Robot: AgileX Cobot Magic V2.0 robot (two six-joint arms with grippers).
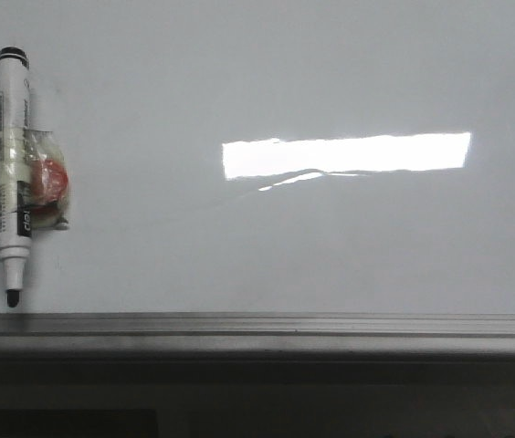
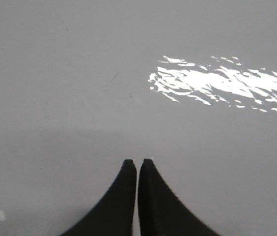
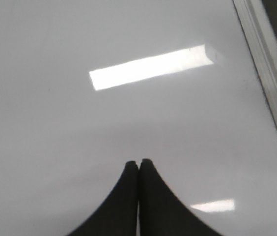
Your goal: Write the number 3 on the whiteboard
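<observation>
The whiteboard [image 1: 331, 246] fills the front view, glossy white-grey, with a grey metal edge strip [image 1: 257, 327] along its near side. No number 3 shows on it. A white marker [image 1: 13, 173] with a black tip lies at the board's left, tip toward the near edge, with a taped red and clear bundle [image 1: 47, 182] on its side. My left gripper [image 2: 138, 161] is shut and empty over bare board [image 2: 79, 98]. My right gripper [image 3: 139, 162] is shut and empty over the board [image 3: 55, 123]. Neither gripper shows in the front view.
A bright rectangular glare [image 1: 344, 155] lies across the board's middle; it also shows in the right wrist view [image 3: 151, 66]. The board's metal edge strip [image 3: 271, 83] runs along one side of the right wrist view. A dark band [image 1: 257, 401] lies past the near strip.
</observation>
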